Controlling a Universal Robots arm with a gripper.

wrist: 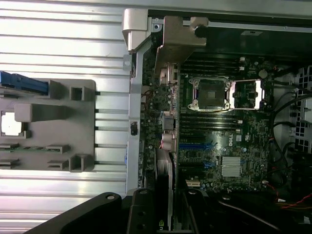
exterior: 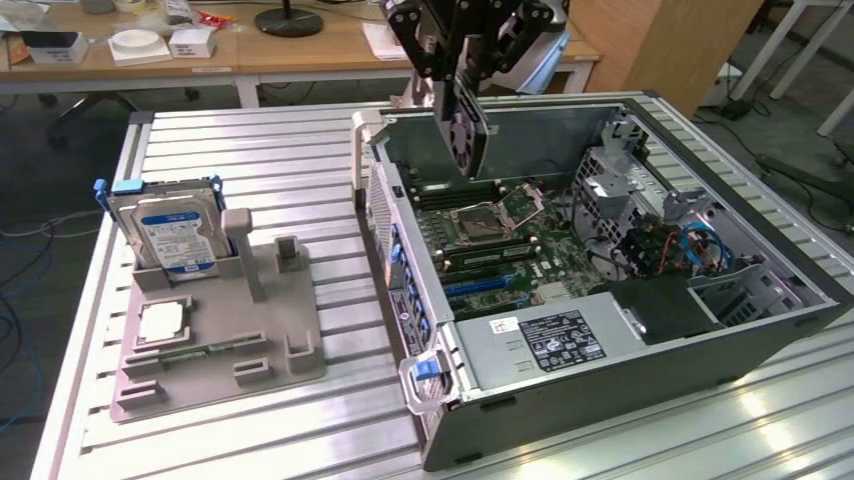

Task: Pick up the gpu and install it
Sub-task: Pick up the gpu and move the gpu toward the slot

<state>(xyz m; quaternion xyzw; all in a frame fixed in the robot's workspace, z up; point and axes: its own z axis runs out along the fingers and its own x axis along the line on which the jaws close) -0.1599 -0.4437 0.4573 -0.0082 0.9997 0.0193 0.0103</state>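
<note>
The claw (exterior: 461, 75), at the top middle of the exterior view, is gripping the gpu (exterior: 465, 135), which hangs straight down from it with its long side up and down. The card floats over the far end of the open computer case (exterior: 601, 370). The blue slots (exterior: 470, 287) lie lower in the frame, and the card seems to touch nothing below, though that is hard to see

Ribbed metal desk (exterior: 267, 140). Grey holder (exterior: 287, 335) flat on it, exterior view's left. Open PC case (exterior: 601, 390) on its side, exterior view's right. Near each other, not touching.
</note>
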